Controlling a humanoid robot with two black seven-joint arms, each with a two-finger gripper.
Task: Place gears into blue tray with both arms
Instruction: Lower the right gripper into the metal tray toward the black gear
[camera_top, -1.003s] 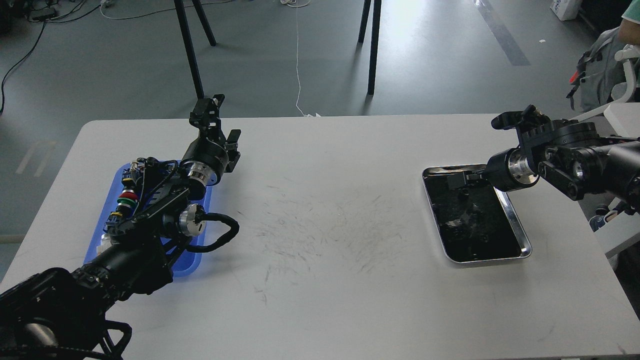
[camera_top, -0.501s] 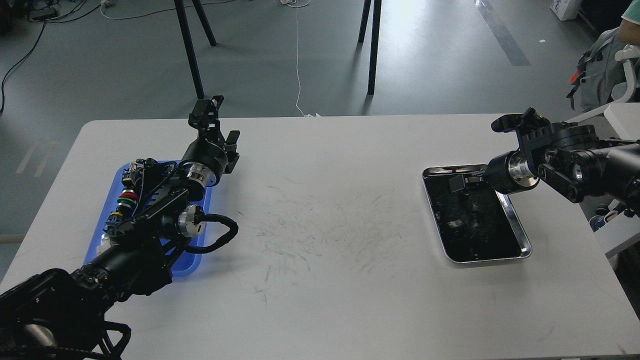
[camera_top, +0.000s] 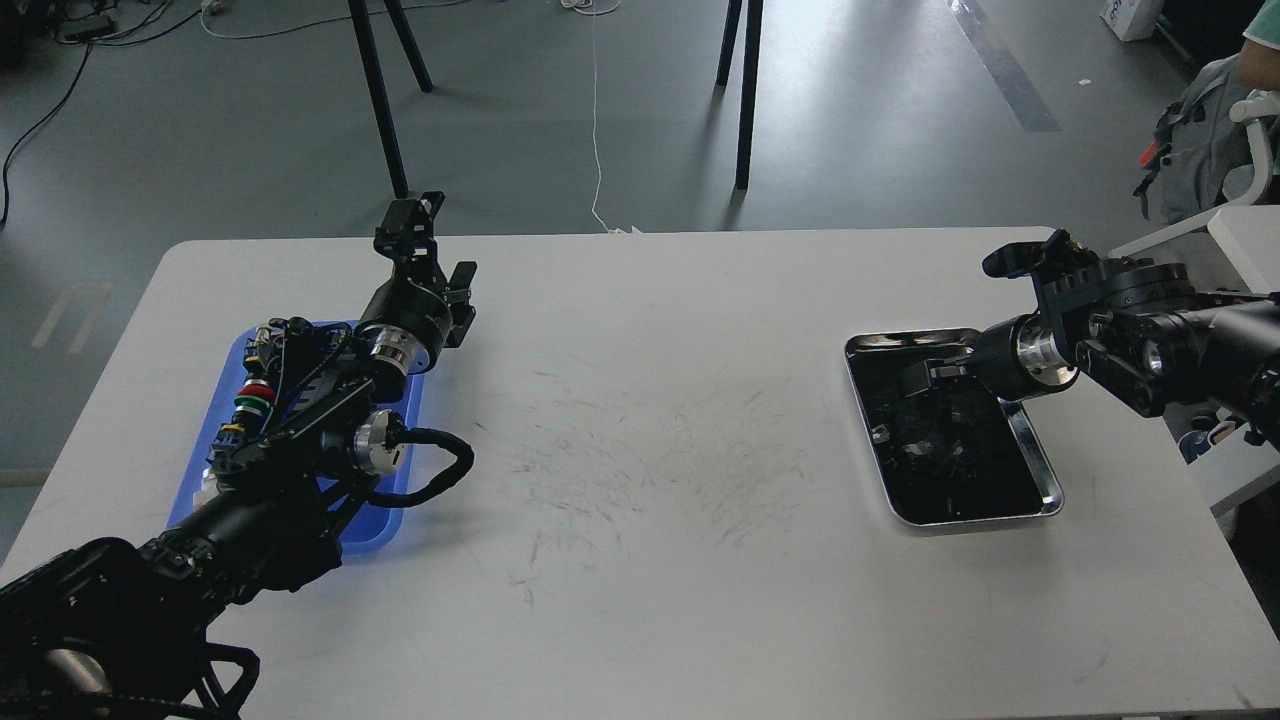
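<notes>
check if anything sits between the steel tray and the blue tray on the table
Nothing visible does: the table between the steel tray and the blue tray is bare. The left arm lies over much of the blue tray.

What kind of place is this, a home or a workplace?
Most likely a robotics lab or workshop. A scratched white table stands on a bare grey floor with loose cables, black tripod legs stand behind it, and a steel tray holds small parts.
</notes>
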